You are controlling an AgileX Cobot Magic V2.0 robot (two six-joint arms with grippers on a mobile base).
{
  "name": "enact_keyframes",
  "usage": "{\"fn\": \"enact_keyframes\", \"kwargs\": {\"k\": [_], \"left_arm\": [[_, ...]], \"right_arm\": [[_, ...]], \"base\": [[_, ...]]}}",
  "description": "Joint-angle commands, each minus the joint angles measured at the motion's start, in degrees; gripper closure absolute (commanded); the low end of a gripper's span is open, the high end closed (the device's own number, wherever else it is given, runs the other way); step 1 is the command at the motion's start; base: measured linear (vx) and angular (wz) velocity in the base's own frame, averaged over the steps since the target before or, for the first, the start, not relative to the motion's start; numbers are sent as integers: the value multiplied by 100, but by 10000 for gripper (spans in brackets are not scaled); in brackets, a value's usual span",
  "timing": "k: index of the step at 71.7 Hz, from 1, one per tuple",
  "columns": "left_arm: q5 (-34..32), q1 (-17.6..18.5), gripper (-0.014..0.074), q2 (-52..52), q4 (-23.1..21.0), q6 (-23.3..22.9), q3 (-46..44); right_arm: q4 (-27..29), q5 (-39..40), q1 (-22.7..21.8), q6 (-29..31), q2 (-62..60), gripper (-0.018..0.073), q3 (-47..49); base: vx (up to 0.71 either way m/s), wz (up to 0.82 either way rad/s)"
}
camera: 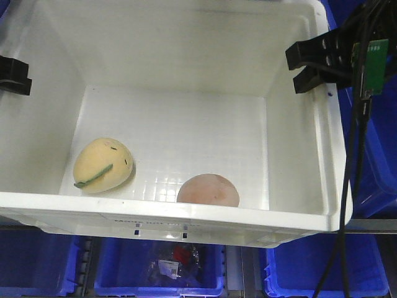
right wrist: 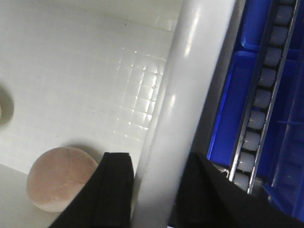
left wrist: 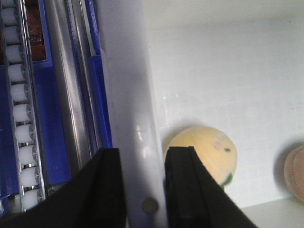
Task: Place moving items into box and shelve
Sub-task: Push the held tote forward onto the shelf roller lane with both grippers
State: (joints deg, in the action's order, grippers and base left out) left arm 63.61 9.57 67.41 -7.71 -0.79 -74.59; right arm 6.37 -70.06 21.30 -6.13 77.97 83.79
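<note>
Two plush balls lie on the floor of the white box (camera: pixel 291 155) — the pale yellow ball (camera: pixel 103 165) with its green strip near the left wall, the pinkish-brown ball (camera: pixel 208 190) against the near wall, well apart from the first. Each arm grips a side rim: the left tool (left wrist: pixel 142 183) pinches the left rim, the right tool (right wrist: pixel 154 187) pinches the right rim — one finger inside, one outside. Blue bins (camera: pixel 158 273) sit below and beside the box.

white box (camera: pixel 186 214), two plush balls (camera: pixel 103 165) inside
</note>
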Motion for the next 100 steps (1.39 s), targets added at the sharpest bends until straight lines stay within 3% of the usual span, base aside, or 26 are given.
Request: {"fn": "enact_keyframes", "kwargs": {"k": [1, 5, 6, 10, 26, 47, 71, 87, 100], "left_arm": [[-793, -3, 613, -161, -351, 3, -230], [-800, -3, 613, -161, -328, 14, -230], [-886, -3, 613, -161, -297, 20, -230], [-931, -3, 613, -161, -286, 25, -230], [-1006, -3, 613, -63, -6, 79, -168], [-1756, -3, 613, 88, 302, 45, 442], [-2211, -3, 613, 346, 308, 79, 438], [-2545, -3, 613, 732, 579, 45, 438], [-2462, -3, 613, 1035, 588, 45, 438]], "right_arm": [[468, 802, 22, 225, -209, 571, -84], [468, 1105, 22, 250, -247, 571, -270], [542, 1737, 22, 326, -339, 571, -643], [604, 1974, 22, 434, -358, 571, -746], [794, 2519, 22, 764, -358, 570, -828], [773, 3178, 22, 920, -358, 570, -828], [771, 3386, 22, 1107, -132, 570, -828], [747, 3593, 22, 1251, 82, 570, -828], [765, 3628, 22, 1250, 306, 570, -828]], "base": [[0, 0], [0, 0], [0, 0], [0, 0], [0, 0], [0, 0], [0, 0], [0, 0], [0, 0]]}}
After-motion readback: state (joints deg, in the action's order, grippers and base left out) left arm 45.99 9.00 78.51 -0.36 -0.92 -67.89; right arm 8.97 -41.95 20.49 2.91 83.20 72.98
